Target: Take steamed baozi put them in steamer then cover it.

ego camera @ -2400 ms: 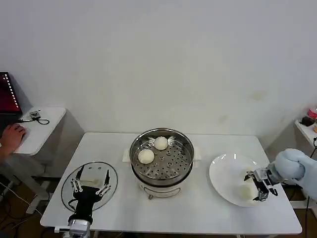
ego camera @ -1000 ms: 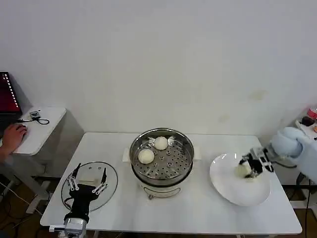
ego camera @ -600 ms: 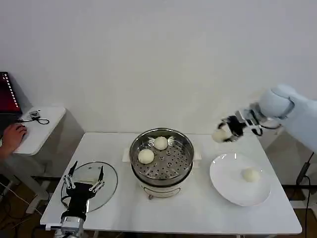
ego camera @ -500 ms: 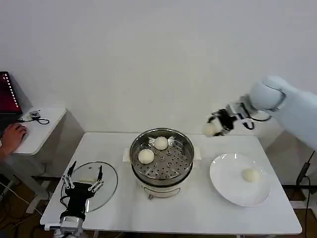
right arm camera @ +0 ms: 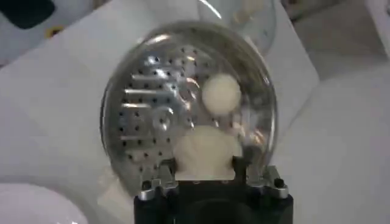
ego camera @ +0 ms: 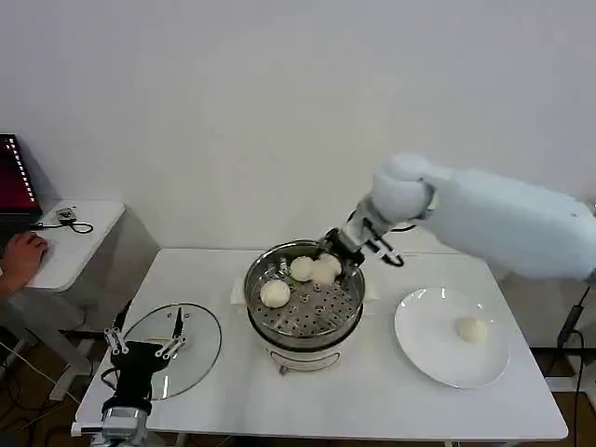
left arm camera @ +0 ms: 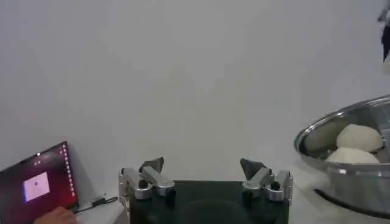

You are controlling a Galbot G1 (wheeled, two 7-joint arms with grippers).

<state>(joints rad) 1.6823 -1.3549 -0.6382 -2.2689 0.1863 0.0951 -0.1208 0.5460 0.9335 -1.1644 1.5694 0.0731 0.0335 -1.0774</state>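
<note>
Jaws of the right gripper (ego camera: pixel 328 264) are clamped on one smooth cream baozi (ego camera: pixel 323 270) over the steamer (ego camera: pixel 304 296). Two are seen inside, one on the plate (ego camera: pixel 451 337); left gripper (ego camera: pixel 144 337) jaws are spread above the cover (ego camera: pixel 177 349).

The head camera looks forward and down from above the counter (ego camera: pixel 372 391), taking in all of it. The left wrist camera sits low, looking level across toward the steamer (left arm camera: pixel 350 152). The right wrist camera looks down from close above the same steamer (right arm camera: pixel 189 109), probably tilted.
</note>
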